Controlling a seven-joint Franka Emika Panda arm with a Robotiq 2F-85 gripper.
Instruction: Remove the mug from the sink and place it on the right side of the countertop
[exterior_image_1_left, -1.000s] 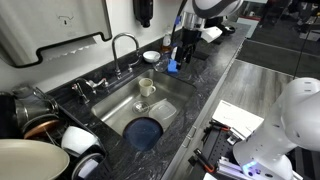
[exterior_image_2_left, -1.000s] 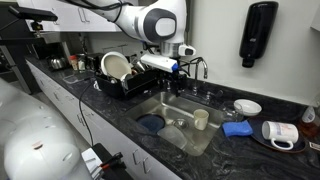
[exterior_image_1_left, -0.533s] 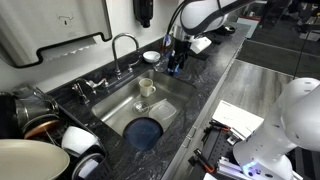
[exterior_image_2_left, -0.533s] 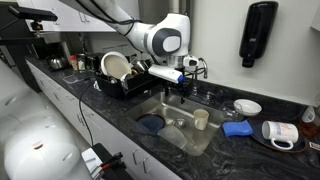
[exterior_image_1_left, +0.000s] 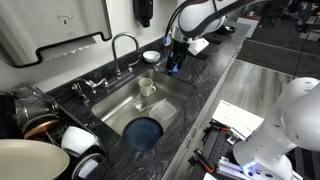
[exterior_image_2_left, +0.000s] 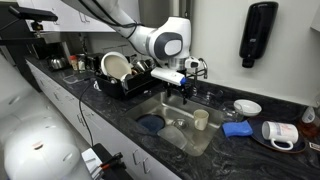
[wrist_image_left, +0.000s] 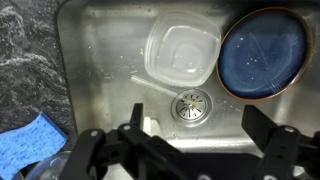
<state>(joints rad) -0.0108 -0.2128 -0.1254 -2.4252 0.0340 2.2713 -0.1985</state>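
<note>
The cream mug stands upright in the steel sink, near the end by the faucet; it also shows in the other exterior view. My gripper hangs above that end of the sink, well above the mug, open and empty. In the wrist view the two dark fingers are spread wide over the sink floor near the drain, and only a small cream edge shows behind one finger. The dark speckled countertop runs along the sink.
A blue plate and a clear plastic container lie in the sink. A blue object, a white bowl and a white cup on a plate sit on the counter. The faucet and a dish rack stand close by.
My gripper has moved above the sink toward the faucet wall and a little lower, mostly in the first half second. The mug and dishes have not moved.
</note>
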